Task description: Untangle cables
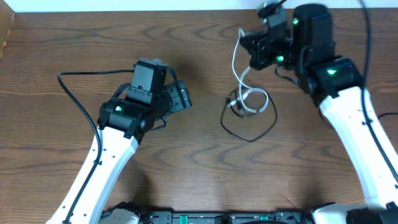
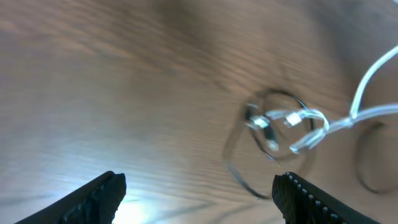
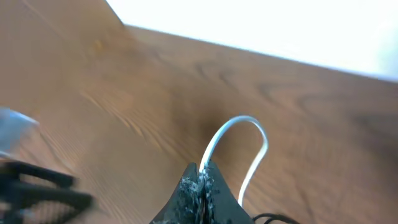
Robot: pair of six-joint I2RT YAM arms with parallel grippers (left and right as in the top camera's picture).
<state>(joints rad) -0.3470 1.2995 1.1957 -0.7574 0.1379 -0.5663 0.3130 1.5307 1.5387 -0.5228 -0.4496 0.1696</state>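
Observation:
The cables lie tangled at mid-table: a white cable [image 1: 237, 65] loops through a small knot [image 1: 244, 103], and a thin black cable [image 1: 250, 134] rings it below. My right gripper [image 1: 245, 38] is shut on the white cable's upper stretch and holds it above the table. In the right wrist view the white cable [image 3: 247, 122] arches out of the closed fingertips [image 3: 200, 172]. My left gripper [image 1: 185, 99] stands open to the left of the knot, apart from it. The left wrist view shows the knot [image 2: 283, 121] ahead of the open gripper [image 2: 199, 193], with nothing between the fingers.
A thicker black arm cable [image 1: 78, 93] curves across the table at the left. The table's far edge [image 1: 124, 12] meets a white wall close behind the right arm. The tangled cables lie on the wood between the two arms.

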